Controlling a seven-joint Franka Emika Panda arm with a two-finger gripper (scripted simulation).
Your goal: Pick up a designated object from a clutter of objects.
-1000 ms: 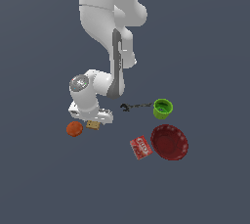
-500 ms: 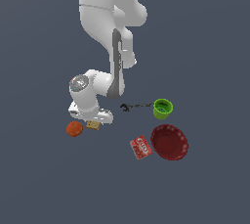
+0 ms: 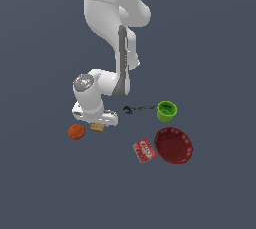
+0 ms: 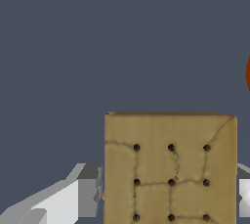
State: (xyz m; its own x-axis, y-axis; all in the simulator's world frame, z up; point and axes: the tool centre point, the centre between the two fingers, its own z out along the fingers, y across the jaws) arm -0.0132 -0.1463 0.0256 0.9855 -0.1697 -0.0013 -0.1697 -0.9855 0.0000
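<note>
Wrist view shows the small flat square tan cracker block with its grid of dark dimples (image 4: 170, 169) sitting between the two grey fingers (image 4: 89, 191) of the pincer (image 4: 168, 193), one finger at each side edge. The fingers press on those edges.

From the exterior view, the cracker (image 3: 97, 127) is held in the pincer under the white arm's wrist, just beside the round orange ball (image 3: 76, 132) and well apart from the flat red packet with white label (image 3: 144, 150), the dark red bowl (image 3: 173, 145), the green cup (image 3: 166, 111) and the thin dark wrench (image 3: 137, 108). No desk edge or corner shows.

I judge it light, stiff and thin, perhaps brittle. The straight opposite side edges are the place to hold, low and level, with gentle pressure.
</note>
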